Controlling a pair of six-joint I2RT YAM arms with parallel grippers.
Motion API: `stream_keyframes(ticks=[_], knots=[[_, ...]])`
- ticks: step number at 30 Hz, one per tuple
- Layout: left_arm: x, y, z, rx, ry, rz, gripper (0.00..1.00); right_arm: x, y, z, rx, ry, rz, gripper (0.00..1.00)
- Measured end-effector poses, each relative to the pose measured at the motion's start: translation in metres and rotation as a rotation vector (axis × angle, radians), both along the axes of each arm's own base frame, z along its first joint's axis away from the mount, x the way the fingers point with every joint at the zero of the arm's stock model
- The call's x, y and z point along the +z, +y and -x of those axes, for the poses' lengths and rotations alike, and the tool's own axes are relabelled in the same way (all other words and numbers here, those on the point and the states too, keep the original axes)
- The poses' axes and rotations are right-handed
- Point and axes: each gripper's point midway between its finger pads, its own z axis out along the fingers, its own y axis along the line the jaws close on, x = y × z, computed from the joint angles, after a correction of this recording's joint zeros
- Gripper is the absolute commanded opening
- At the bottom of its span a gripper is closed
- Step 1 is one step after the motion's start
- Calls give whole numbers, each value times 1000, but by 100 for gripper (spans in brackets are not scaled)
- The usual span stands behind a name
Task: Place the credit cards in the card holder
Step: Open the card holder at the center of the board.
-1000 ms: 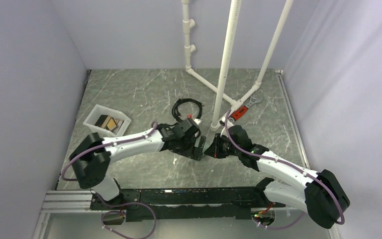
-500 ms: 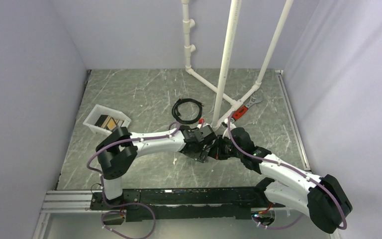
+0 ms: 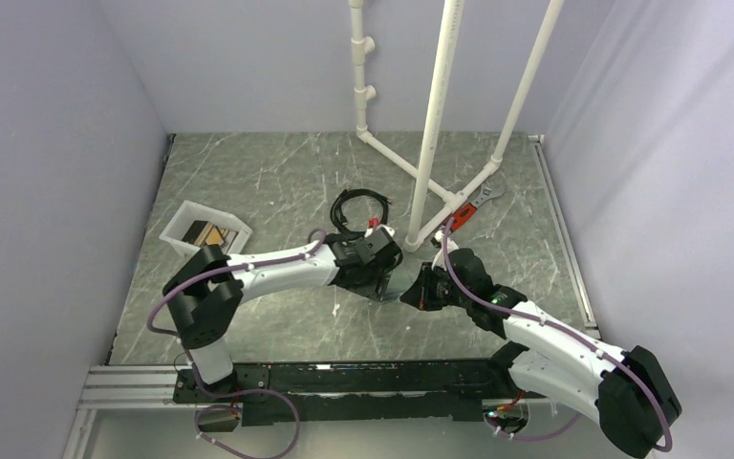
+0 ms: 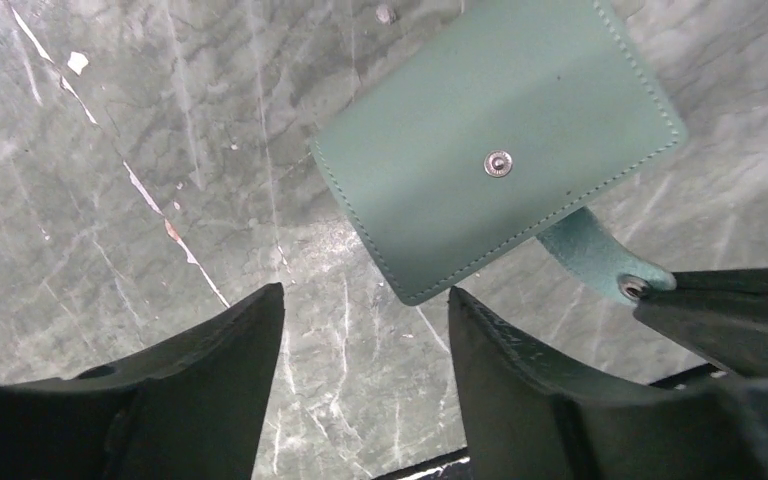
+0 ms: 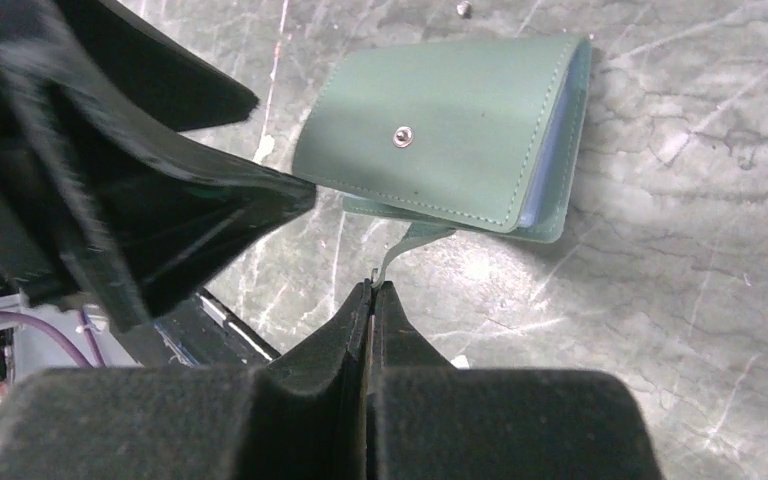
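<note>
One card holder [image 5: 450, 130] lies folded flat on the worktop [image 3: 277, 172] between the two arms, its single snap stud [image 5: 401, 137] facing up. Seen from the right wrist, its long axis runs across the view, with light blue lining showing at the right-hand end and one strap [image 5: 410, 240] trailing toward the camera. The right gripper [image 5: 370, 292] has its jaws closed on that strap's tip. The left gripper [image 4: 365, 300] hangs just beside the holder, jaws apart, only worktop between them. Well to the left, one white tray [image 3: 177, 220] holds the credit cards [image 3: 206, 234]: a dark one and a tan one show, the full count unclear.
</note>
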Motion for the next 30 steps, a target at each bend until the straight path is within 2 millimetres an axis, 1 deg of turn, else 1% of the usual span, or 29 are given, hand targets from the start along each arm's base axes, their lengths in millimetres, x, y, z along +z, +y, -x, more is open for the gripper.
stream_keyframes(ticks=[2, 5, 11, 14, 17, 20, 21, 25, 30], knots=[[7, 0, -2, 2, 7, 42, 70, -2, -2, 1, -4, 5, 13, 0], [12, -4, -7, -1, 3, 78, 71, -6, -5, 2, -7, 14, 29, 0], [10, -5, -9, -13, 2, 80, 79, -7, -6, 3, -8, 18, 34, 0], [8, -8, -13, -13, 9, 93, 78, -8, -8, 4, -8, 23, 39, 0], [5, -10, -21, -3, 18, 113, 77, -8, -10, 7, -6, 29, 46, 0], [1, -14, -28, -7, 33, 127, 85, -8, -12, 9, -4, 31, 52, 0], [1, -18, -30, -17, 36, 145, 86, -8, -12, 9, -3, 31, 53, 0], [2, -32, -23, -82, 51, 223, 90, -10, -14, 12, 2, 36, 65, 0], [-3, -28, -3, -157, 62, 234, 91, -9, -16, 14, 2, 41, 70, 0]])
